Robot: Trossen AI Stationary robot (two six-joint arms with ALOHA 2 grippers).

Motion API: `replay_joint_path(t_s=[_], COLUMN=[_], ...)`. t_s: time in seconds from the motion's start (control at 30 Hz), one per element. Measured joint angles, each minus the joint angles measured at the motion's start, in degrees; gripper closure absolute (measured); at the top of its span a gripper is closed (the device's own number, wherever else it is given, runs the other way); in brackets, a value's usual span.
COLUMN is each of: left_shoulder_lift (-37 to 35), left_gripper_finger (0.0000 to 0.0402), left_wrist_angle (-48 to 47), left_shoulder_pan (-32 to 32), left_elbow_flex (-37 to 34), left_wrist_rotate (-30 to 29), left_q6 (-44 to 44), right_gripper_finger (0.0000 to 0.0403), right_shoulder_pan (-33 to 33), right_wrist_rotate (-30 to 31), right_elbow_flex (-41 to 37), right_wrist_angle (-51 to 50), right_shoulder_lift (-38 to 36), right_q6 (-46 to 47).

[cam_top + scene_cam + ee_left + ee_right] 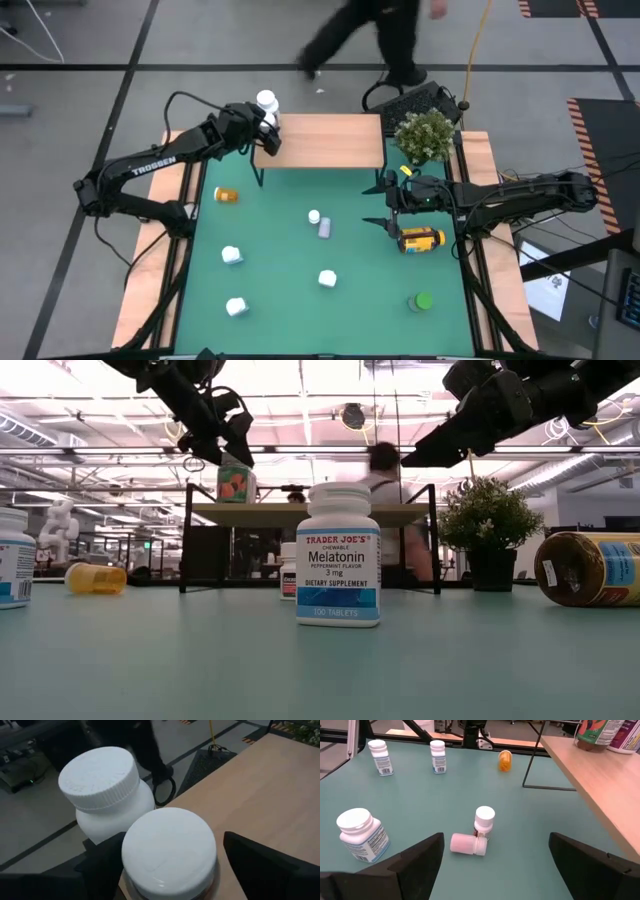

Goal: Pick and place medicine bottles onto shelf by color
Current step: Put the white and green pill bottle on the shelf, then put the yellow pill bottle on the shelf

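My left gripper is at the far left corner of the light wood shelf. It is open, one finger on each side of a white-capped bottle that stands on its base on the shelf top. An all-white jar stands just behind that bottle. My right gripper hangs open above the green table's right side, close to an amber bottle with a yellow lid that lies on its side. A short way ahead of it a small white bottle stands, with a pinkish one lying next to it. My left gripper has one finger close against the side of the white-capped bottle; whether it touches, I cannot tell. The other finger stands clear of the cap, with a gap showing. The bottle stands upright on the shelf.
An orange bottle lies at the table's far left. White bottles stand toward the near side and a green one near right. A potted plant stands at the shelf's right end. A person walks beyond the table.
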Motion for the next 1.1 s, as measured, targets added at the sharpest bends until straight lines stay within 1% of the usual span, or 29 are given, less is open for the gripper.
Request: replay_joint_path(t_s=[0.13,0.33,0.53,0.67,0.77,0.83,0.9,0.93,1.0,1.03,1.1], left_shoulder_lift=[-1.7,-7.14,-12.51,-13.72,-12.52,-10.43,-7.81,-6.47,-3.51,-2.15,0.99], left_gripper_finger=[0.0054,0.0049,0.0048,0.0048,0.0048,0.0048,0.0048,0.0048,0.0048,0.0048,0.0048], left_wrist_angle=[-0.38,0.26,0.08,1.04,1.57,1.55,1.53,1.69,3.09,3.36,5.36], left_shoulder_pan=[-0.91,-4.51,-10.97,-16.58,-21.73,-25.19,-28.23,-29.75,-32.35,-33.56,-35.56], left_elbow_flex=[0.0,0.0,0.02,0.04,0.07,0.07,0.07,0.07,0.07,0.07,0.07], left_wrist_rotate=[0.01,0.02,-0.27,-0.61,-0.59,-0.59,-0.59,-0.64,-1.83,-2.72,-4.62], left_q6=[3.71,7.84,8.36,7.47,6.88,6.69,6.08,5.66,4.97,4.96,5.33], right_gripper_finger=[0.0051,0.0051,0.0051,0.0051,0.0051,0.0051,0.0051,0.0051,0.0051,0.0051,0.0051], right_shoulder_pan=[0.0,0.01,0.13,0.75,1.5,2.21,2.93,3.43,4.19,4.64,5.78], right_wrist_rotate=[0.0,0.0,-0.48,-3.13,-1.38,1.44,2.66,2.11,-1.79,-4.37,-7.39], right_elbow_flex=[0.01,0.01,0.07,0.29,3.18,6.41,9.67,10.87,12.05,12.1,11.74], right_wrist_angle=[0.0,-0.54,-5.21,-9.28,-18.57,-28.19,-38.37,-43.91,-52.87,-56.62,-62.4], right_shoulder_lift=[0.0,-0.19,-2.57,-5.18,-6.46,-6.67,-6.47,-6.41,-6.38,-6.46,-6.54], right_q6=[0.0,1.04,5.17,8.98,11.46,13.41,16.66,18.76,22.46,24.29,28.43])
